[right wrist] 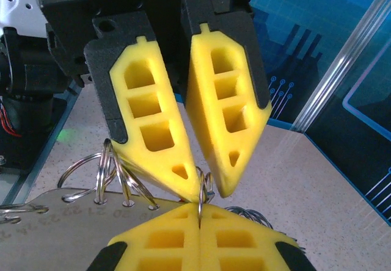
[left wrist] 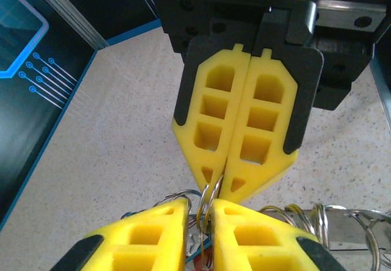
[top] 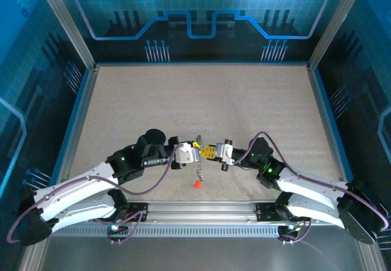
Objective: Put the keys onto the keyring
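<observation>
While the keyring (right wrist: pixel 206 179) is being pinched by the tight-shut fingers of the right gripper (right wrist: pixel 200 215) with the part-open fingers of the left gripper (right wrist: pixel 211 193) around it, the keys (top: pixel 198 176) are being dangled near the tabletop's (top: pixel 183 100) front edge, with broad bare surface being left beyond.

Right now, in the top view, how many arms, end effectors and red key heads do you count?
Arms: 2, left arm and right arm
End effectors: 2, left end effector and right end effector
Red key heads: 1
Total: 5
</observation>
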### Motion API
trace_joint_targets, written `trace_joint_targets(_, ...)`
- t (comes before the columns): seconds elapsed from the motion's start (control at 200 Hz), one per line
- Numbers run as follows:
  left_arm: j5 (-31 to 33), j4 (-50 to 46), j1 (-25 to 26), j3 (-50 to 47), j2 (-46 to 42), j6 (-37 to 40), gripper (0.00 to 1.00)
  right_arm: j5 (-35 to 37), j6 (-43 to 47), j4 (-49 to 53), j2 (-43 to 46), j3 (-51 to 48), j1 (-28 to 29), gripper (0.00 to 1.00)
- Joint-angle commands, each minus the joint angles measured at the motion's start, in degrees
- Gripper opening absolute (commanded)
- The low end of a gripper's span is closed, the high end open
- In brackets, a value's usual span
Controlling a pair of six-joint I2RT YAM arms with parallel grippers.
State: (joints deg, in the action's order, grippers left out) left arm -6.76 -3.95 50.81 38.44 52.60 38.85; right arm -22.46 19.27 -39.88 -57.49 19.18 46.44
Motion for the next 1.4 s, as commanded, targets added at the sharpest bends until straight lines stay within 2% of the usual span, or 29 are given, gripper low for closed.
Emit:
trace_joint_targets(0.0, 0.3, 5.0, -0.5, -2.4, -1.2, -2.5, 0.18, -1.5, -1.5, -6.1, 0.8, 2.2, -0.1, 0.00)
trace_joint_targets(0.32, 0.6, 18.8, -0.5, -7.9, -0.8, -8.3, 0.19, -0.4, -4.3, -6.5, -0.4, 4.9, -0.5, 0.00)
trace_joint_targets(0.35, 0.6, 19.6, -0.6, -8.0, -0.4, -8.4, 0.17, -0.7, -4.3, -5.9, -0.6, 5.3, -0.6, 0.00)
trace_joint_targets(0.4, 0.7, 19.8, -0.6, -7.8, 0.0, -8.2, 0.08, -1.0, -3.9, -4.3, -0.8, 5.8, -0.7, 0.00)
trace_joint_targets(0.445, 1.0, 18.4, -0.6, -6.9, 0.0, -7.6, 0.00, -1.6, -2.8, -1.7, -0.7, 6.4, -0.9, 0.00)
trace_joint_targets(0.515, 1.4, 13.8, -0.6, -4.9, -0.1, -4.9, 0.00, -3.1, 0.4, 4.5, -0.3, 7.4, -1.0, 0.00)
trace_joint_targets(0.645, 1.6, 1.3, -0.6, 0.7, 0.6, 1.7, 0.00, -3.7, 6.0, 16.4, 0.6, 9.6, -1.1, 0.18)
trace_joint_targets(0.71, 1.8, -4.4, -0.5, 3.5, 1.3, 4.7, 0.00, -3.3, 7.2, 18.7, 1.2, 9.7, -1.3, 0.24)
trace_joint_targets(0.87, 1.9, -13.4, -0.5, 9.2, 4.6, 9.0, 0.00, -2.7, 6.6, 19.5, 1.2, 9.5, -1.3, 0.25)
trace_joint_targets(1.036, 1.4, -16.9, -0.1, 13.1, 7.6, 10.7, 0.00, -0.7, 3.9, 16.4, -0.7, 8.9, -1.0, 0.21)
trace_joint_targets(1.171, 0.7, -16.5, 0.0, 14.0, 8.4, 10.9, 0.00, 0.9, 2.9, 15.6, -1.1, 8.7, -0.7, 0.09)
trace_joint_targets(1.246, 0.3, -16.1, 0.0, 14.3, 8.4, 10.5, 0.00, 1.4, 2.7, 15.5, -1.5, 8.3, -0.7, 0.08)
trace_joint_targets(1.331, 0.6, -14.4, 0.0, 13.3, 7.7, 10.0, 0.00, 2.7, 2.3, 15.4, -1.6, 8.0, -0.8, 0.00)
trace_joint_targets(1.396, 0.9, -12.6, 0.0, 12.1, 7.0, 9.9, 0.11, 3.4, 0.8, 14.5, -1.0, 7.7, -1.1, 0.00)
